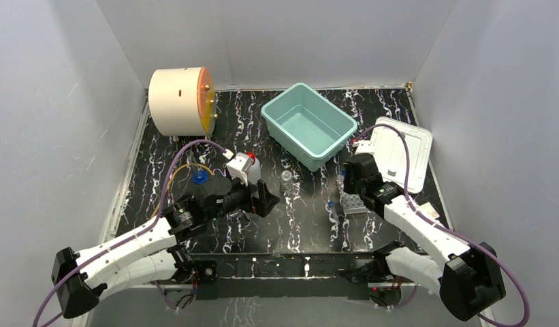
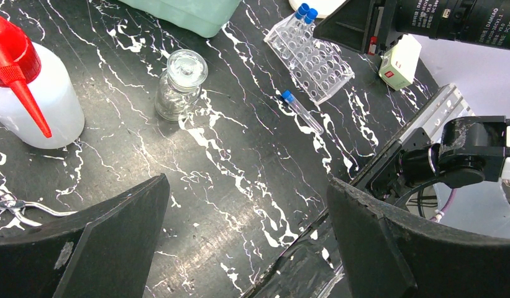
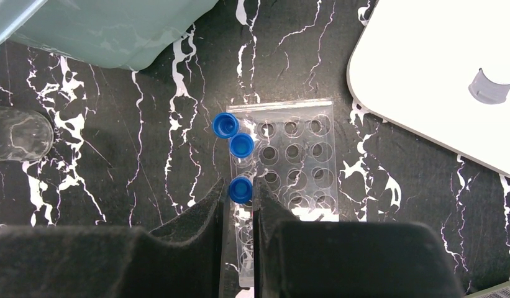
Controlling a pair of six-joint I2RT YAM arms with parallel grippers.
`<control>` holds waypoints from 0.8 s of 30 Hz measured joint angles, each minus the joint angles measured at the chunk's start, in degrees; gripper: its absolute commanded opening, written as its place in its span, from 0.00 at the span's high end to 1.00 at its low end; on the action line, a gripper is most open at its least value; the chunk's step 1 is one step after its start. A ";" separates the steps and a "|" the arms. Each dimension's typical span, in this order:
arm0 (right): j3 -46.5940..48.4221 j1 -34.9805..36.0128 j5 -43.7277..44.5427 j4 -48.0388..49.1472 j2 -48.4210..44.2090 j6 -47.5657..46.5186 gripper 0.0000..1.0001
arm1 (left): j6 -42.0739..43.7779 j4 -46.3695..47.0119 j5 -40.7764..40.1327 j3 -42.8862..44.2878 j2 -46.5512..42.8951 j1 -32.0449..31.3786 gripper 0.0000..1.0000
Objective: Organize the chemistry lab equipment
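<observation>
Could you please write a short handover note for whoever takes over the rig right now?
Left gripper: open, empty, over the table near the squeeze bottle and glass vial.
Right gripper: shut on a blue-capped tube at the tube rack.
Done: two tubes stand in the rack.
Left: seat the held tube, rack the loose tube lying on the table, then sort bottle, vial and blue ring.
</observation>
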 measured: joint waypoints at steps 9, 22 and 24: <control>-1.09 0.00 -0.37 0.13 -1.79 -0.07 0.79 | 0.02 0.00 -0.20 0.00 -0.02 0.02 0.02; -2.49 1.22 1.55 1.53 -1.92 -0.26 0.81 | 0.02 -0.02 -0.50 -0.02 -0.15 0.02 0.02; -2.89 1.68 2.29 2.29 -1.88 -0.28 0.81 | 0.02 -0.02 -0.61 -0.02 -0.24 0.02 0.02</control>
